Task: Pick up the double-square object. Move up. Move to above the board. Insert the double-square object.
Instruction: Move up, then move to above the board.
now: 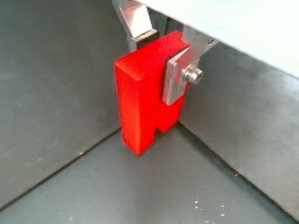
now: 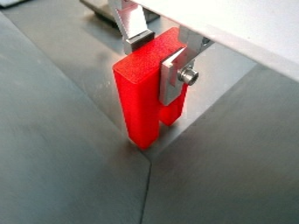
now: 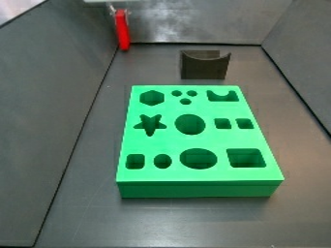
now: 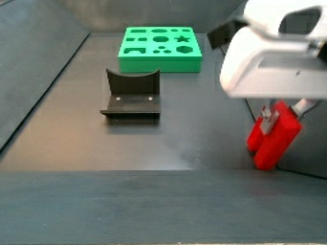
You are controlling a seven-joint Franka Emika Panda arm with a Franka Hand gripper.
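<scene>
The double-square object (image 1: pixel 138 105) is a glossy red peg standing upright, its lower end down at the floor where floor and wall meet (image 2: pixel 136 101). My gripper (image 1: pixel 160 57) is shut on its upper part, with one silver finger on each side (image 2: pixel 156 59). In a side view the peg (image 3: pixel 124 34) is at the far left corner under the gripper (image 3: pixel 116 12). Another side view has peg (image 4: pixel 271 144) and gripper (image 4: pixel 278 113) near at right. The green board (image 3: pixel 168 143) with its shaped cut-outs lies flat on the floor, well apart from the peg (image 4: pixel 160 63).
The dark grey fixture (image 3: pixel 203 64) stands on the floor just past the board's far edge and shows to one side of the peg (image 4: pixel 132 96). Grey walls slope up around the floor, and the peg is close to one of them.
</scene>
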